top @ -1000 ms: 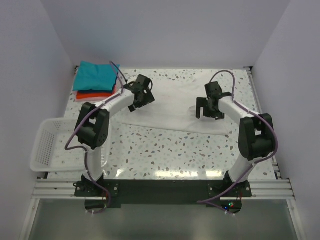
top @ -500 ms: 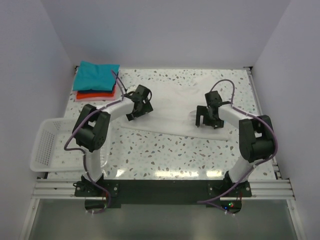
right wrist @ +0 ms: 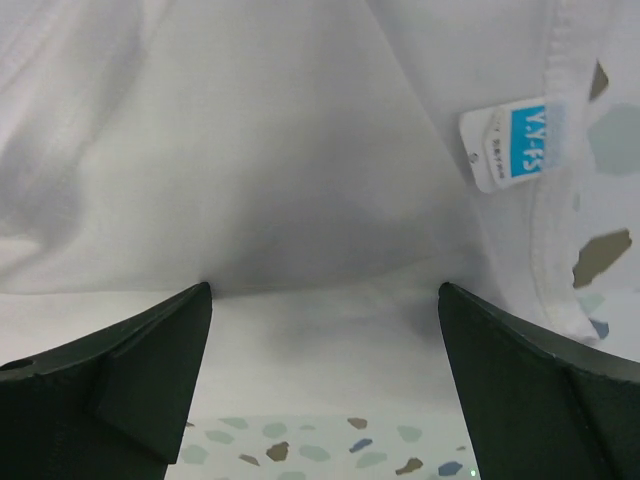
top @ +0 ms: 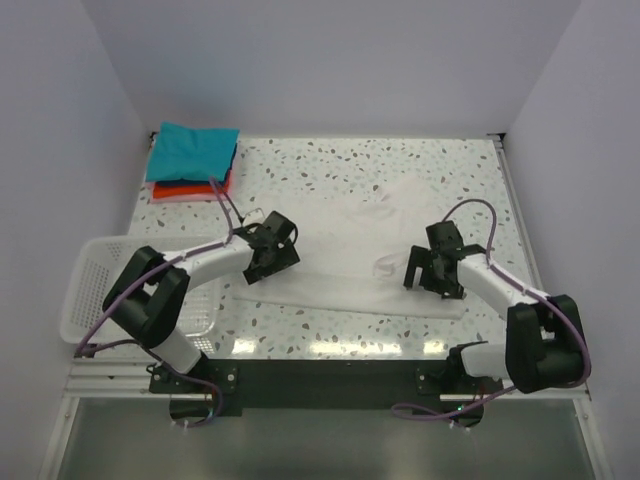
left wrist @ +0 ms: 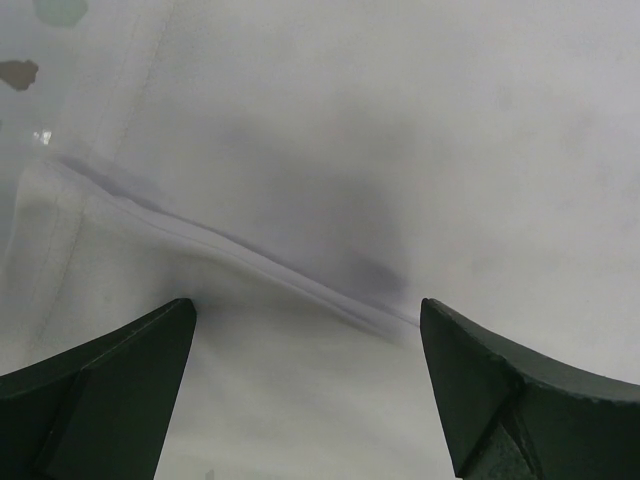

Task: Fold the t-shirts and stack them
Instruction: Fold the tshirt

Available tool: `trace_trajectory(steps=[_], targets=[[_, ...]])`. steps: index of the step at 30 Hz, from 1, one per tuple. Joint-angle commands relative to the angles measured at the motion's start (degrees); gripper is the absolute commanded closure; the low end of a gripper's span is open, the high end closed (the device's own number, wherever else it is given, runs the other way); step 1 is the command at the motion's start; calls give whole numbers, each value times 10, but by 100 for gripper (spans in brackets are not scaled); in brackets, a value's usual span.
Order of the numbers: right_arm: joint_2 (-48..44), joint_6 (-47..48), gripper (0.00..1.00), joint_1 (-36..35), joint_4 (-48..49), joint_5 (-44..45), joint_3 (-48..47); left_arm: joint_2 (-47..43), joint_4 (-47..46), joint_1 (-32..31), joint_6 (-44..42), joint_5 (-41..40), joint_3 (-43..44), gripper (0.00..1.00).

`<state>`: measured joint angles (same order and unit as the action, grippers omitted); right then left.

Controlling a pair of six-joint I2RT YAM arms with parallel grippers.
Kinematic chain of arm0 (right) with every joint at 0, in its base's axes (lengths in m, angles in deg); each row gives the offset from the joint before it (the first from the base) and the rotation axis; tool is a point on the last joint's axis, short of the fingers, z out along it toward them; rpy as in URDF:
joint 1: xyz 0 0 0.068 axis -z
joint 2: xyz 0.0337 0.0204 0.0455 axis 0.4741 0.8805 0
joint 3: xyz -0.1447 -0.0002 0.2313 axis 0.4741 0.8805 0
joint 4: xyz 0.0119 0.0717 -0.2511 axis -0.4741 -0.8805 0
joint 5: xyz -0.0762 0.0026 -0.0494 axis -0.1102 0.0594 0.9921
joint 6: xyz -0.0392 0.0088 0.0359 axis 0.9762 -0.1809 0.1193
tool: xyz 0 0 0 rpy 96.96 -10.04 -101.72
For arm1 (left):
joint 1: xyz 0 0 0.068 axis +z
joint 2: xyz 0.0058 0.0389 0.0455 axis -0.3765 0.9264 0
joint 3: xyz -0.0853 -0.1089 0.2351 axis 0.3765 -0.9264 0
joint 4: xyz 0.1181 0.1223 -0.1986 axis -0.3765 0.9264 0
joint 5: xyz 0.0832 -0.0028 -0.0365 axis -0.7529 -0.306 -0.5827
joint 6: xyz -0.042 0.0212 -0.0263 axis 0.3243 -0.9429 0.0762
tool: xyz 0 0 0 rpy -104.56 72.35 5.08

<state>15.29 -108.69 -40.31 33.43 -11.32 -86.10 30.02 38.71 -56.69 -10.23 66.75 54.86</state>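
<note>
A white t-shirt (top: pixel 350 250) lies spread on the speckled table, with a fold ridge (left wrist: pixel 250 255) in the left wrist view. My left gripper (top: pixel 268 258) (left wrist: pixel 306 305) stands open low over the shirt's left part, only cloth between its fingers. At the shirt's right part my right gripper (top: pixel 428 274) (right wrist: pixel 324 290) is open too, just above the hem near the neck label (right wrist: pixel 510 145). A folded teal t-shirt (top: pixel 192 150) rests on a folded red-orange t-shirt (top: pixel 190 189) at the back left.
A white mesh basket (top: pixel 92 290) sits at the table's left edge beside the left arm. Bare speckled table (top: pixel 330 325) runs along the front of the white shirt. White walls close in the back and both sides.
Both arms have drawn back toward the near edge, and the white shirt has slid nearer with them. Both grippers have stayed open.
</note>
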Motion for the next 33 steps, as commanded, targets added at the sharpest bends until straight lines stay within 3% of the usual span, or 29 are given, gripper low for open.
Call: trace_trajectory(steps=[1,6,11,16,21,25,28,33], targets=[[-47,-35,1,2,-67,9,19,-18,67,-16,46,5,-39,0],[-103,-25,1,2,-102,3,-17,-56,104,-18,36,-32,-6,0],[-132,2,1,2,-118,13,-110,-48,149,-16,8,-90,104,0],[-106,16,1,2,-106,11,-193,6,160,23,-29,-114,222,0],[-91,27,1,2,-67,-27,-208,93,155,96,-63,-110,324,0],[-62,40,1,2,-67,-6,-224,174,161,118,-94,-109,416,0],[-42,45,1,2,-62,1,-228,235,168,129,-108,-122,476,5],[-17,50,1,3,-52,1,-228,321,187,151,-106,-143,561,24]])
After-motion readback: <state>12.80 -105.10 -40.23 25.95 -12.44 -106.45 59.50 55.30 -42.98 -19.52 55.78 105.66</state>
